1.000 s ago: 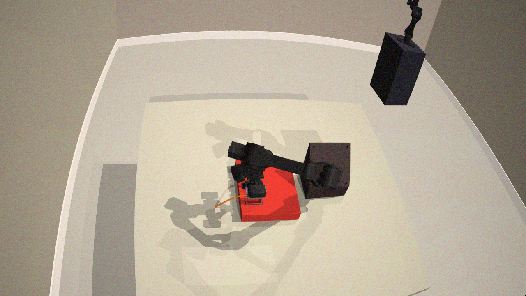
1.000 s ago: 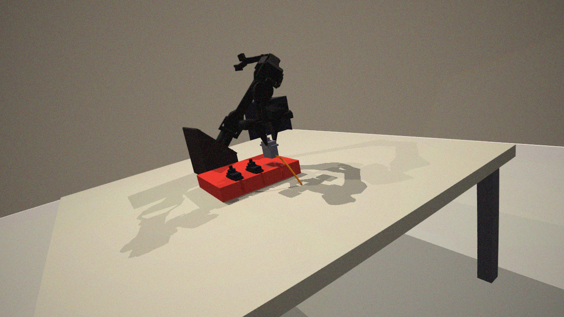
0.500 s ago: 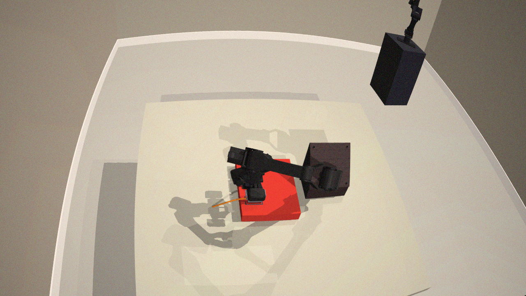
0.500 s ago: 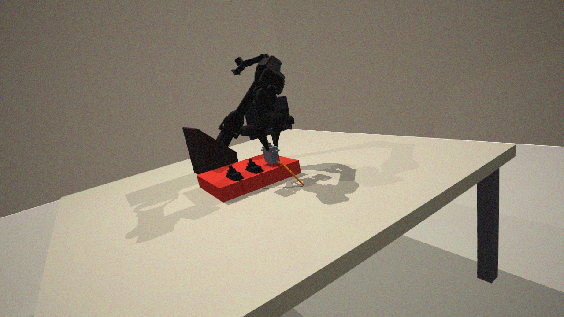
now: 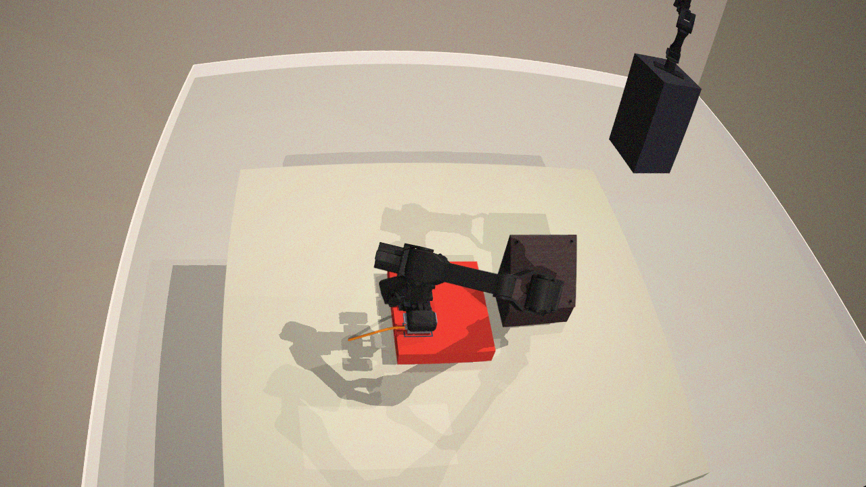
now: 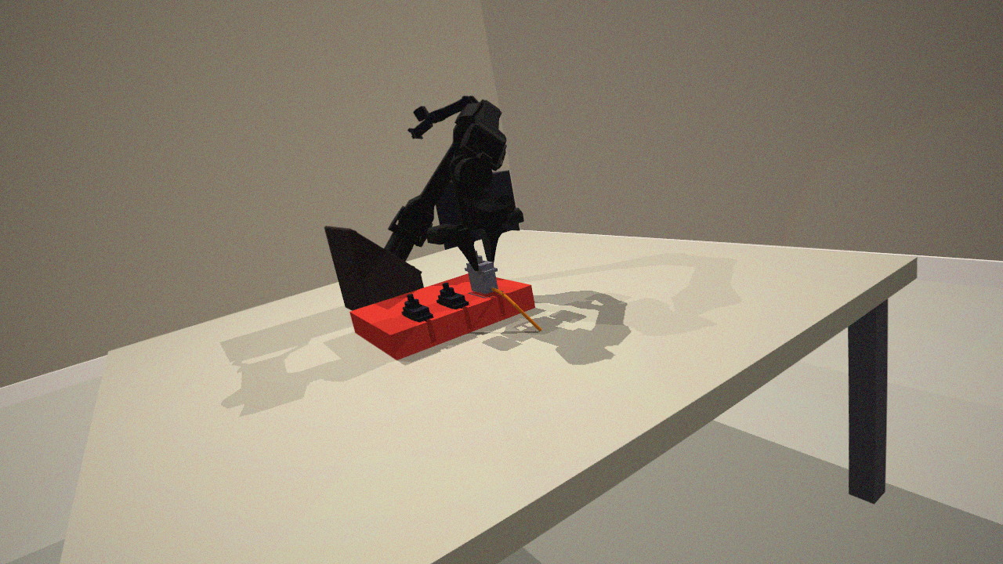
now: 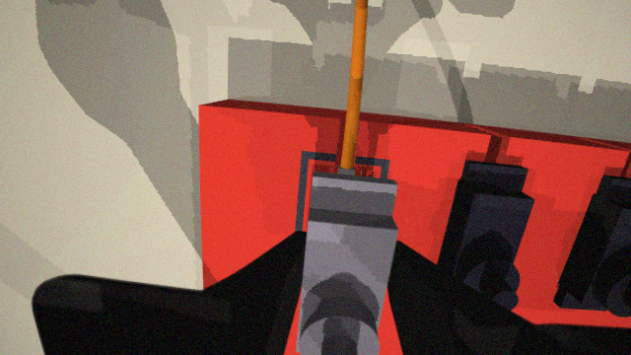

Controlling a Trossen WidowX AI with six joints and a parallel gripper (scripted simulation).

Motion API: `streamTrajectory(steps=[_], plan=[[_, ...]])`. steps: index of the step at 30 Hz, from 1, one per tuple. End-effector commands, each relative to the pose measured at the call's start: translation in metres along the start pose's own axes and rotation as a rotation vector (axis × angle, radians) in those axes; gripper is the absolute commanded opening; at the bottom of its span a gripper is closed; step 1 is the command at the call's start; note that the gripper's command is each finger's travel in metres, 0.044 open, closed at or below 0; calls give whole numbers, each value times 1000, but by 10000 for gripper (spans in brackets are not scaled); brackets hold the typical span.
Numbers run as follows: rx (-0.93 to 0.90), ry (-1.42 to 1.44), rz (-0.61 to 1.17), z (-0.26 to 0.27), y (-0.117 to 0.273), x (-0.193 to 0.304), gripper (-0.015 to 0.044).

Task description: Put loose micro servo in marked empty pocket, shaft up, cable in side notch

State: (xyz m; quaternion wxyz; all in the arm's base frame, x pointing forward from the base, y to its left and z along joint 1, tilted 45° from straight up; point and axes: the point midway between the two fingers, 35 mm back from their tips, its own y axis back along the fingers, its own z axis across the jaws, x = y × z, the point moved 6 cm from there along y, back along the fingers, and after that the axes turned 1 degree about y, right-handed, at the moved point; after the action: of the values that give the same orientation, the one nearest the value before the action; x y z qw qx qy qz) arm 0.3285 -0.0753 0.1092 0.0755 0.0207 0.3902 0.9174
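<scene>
Over the marked pocket point(image 7: 308, 163), the end effector point(image 6: 481, 261) clamps the micro servo point(image 6: 483, 277).

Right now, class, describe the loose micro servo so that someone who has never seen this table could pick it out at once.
Find the red deck on the table beside the arm's dark base. At its end nearest the table's leg, the end effector grips the micro servo over the marked pocket. Unlike the two black servos seated beside it, it is grey and trails an orange cable.

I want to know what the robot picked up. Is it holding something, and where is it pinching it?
Yes. The gripper holds the grey micro servo, its jaws pinching the two sides of the body near the top. The orange cable hangs free.
</scene>
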Motion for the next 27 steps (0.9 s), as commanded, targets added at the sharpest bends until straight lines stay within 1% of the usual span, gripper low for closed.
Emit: streamTrajectory(steps=[1, 27], plan=[[-3, -4, -5, 0, -3, 0, 0], [-4, -3, -5, 1, -32, 0, 0]])
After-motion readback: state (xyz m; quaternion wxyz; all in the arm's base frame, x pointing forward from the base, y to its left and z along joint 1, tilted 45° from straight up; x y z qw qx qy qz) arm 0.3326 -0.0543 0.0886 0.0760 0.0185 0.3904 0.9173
